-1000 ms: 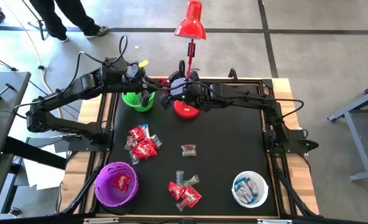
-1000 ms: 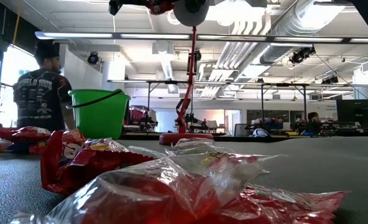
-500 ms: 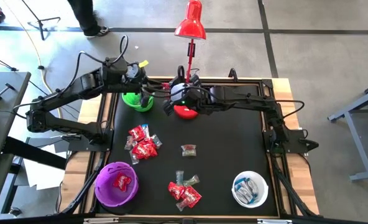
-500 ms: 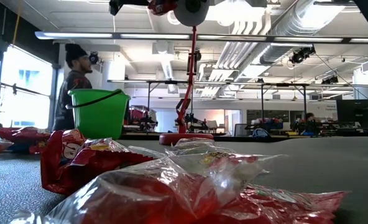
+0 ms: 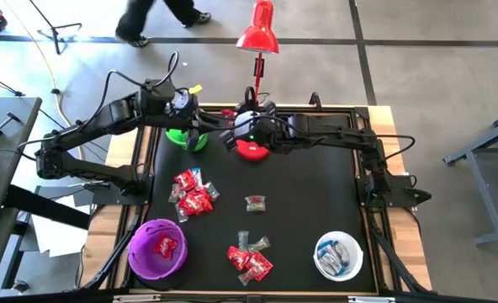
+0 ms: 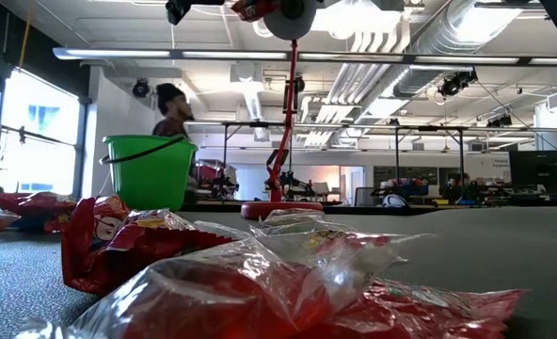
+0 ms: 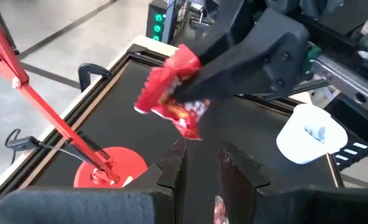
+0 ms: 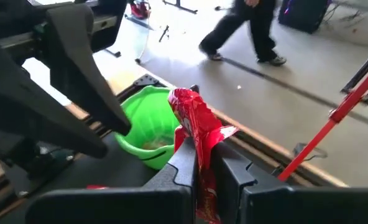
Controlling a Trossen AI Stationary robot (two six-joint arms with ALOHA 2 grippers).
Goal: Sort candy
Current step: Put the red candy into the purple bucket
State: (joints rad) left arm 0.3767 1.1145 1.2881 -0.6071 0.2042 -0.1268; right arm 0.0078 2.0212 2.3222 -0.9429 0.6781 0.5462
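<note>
right gripper (image 8: pixel 199 163) clamped on red candy (image 8: pixel 195 124), left gripper (image 7: pixel 199 163) slightly parted, empty

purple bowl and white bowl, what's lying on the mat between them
In the high view, a small pile of red and clear-wrapped candies lies on the black mat between the purple plastic bowl and the white bowl; otherwise that stretch is bare.

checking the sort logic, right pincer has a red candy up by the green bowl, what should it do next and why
Probably carry it away from the green bowl toward the purple bowl rather than drop it here. The right pincer is shut on a red candy, and the purple bowl already holds a red one, while the green bowl shows none.
</note>
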